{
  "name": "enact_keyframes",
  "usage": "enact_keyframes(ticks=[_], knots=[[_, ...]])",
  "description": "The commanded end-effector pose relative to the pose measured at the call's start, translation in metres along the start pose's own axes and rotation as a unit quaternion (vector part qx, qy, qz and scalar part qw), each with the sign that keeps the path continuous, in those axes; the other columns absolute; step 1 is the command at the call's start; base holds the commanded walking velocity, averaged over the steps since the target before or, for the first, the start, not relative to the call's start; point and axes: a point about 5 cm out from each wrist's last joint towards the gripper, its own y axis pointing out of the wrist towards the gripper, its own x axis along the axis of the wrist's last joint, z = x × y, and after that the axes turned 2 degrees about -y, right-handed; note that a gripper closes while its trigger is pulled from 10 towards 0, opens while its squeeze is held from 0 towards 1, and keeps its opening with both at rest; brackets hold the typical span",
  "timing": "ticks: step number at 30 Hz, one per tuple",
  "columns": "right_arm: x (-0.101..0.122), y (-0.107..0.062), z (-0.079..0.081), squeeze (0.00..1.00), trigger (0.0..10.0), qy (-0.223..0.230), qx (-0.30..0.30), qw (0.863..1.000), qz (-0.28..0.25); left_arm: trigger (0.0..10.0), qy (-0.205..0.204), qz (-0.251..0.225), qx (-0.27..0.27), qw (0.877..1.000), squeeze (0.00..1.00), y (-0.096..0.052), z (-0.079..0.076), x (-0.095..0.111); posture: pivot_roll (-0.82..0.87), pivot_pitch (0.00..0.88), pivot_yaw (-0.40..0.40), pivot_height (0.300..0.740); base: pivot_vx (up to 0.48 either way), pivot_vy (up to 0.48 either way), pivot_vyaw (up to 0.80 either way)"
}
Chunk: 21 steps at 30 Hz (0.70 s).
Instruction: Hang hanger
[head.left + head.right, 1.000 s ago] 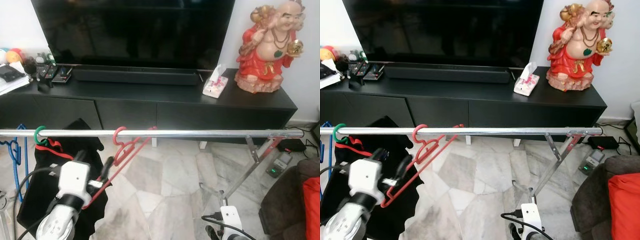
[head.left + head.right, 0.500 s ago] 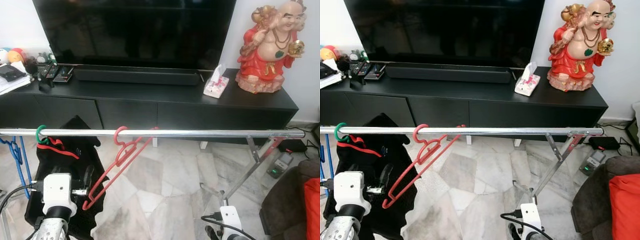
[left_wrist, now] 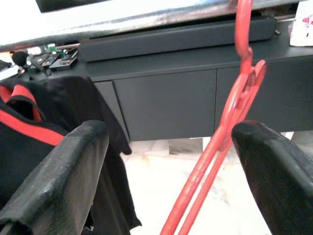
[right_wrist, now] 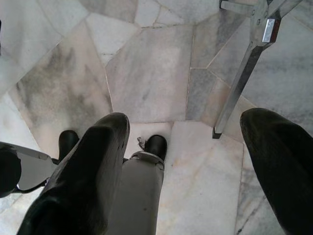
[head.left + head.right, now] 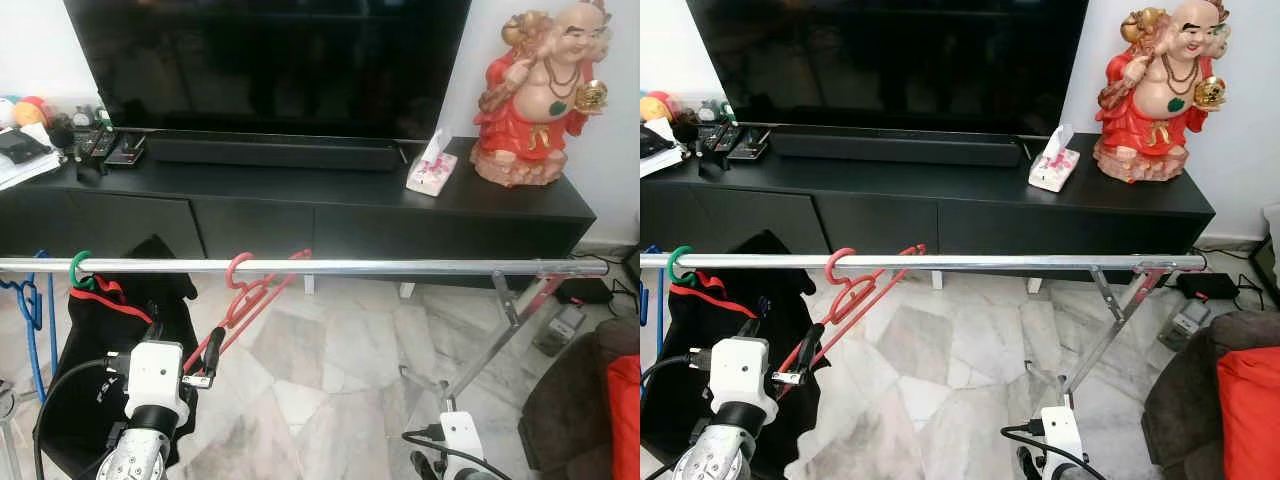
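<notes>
Hanger (image 5: pixel 250 300): red, hook over the silver rail (image 5: pixel 400 267), body slanting down toward 7 o'clock, so weight appears carried by the rail.
Left gripper (image 5: pixel 185 345): at the hanger's lower end; jaws spread, frame between them, contact not discernible.
Right gripper (image 4: pixel 181 161): idle, pointing at the floor; jaws spread, empty.
Change: hanger angle much as before; left gripper shifted sideways beside it.

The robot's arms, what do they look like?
The left arm is silver with a boxy white wrist block, a black cable looping off it, and long black fingers. The right arm has a white wrist block and black cable too, with black fingers.
</notes>
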Motion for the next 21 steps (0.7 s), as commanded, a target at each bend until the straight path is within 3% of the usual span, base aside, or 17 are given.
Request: enact_keyframes(ticks=[1, 21], knots=[[-0.0009, -0.0001, -0.0005, 0.00, 10.0, 0.002, -0.001, 1.000, 0.003, 10.0, 0.003, -0.002, -0.004, 1.000, 0.00, -0.0001, -0.0011, 0.0006, 0.03, 0.000, -0.021, 0.716, -0.292, 0.000, 0.00], [-0.0006, -0.0001, -0.0005, 0.00, 10.0, 0.001, -0.001, 1.000, 0.003, 10.0, 0.004, -0.012, -0.007, 1.000, 0.00, 0.0026, -0.0037, 0.0045, 0.03, 0.000, -0.024, 0.716, -0.298, 0.000, 0.00]])
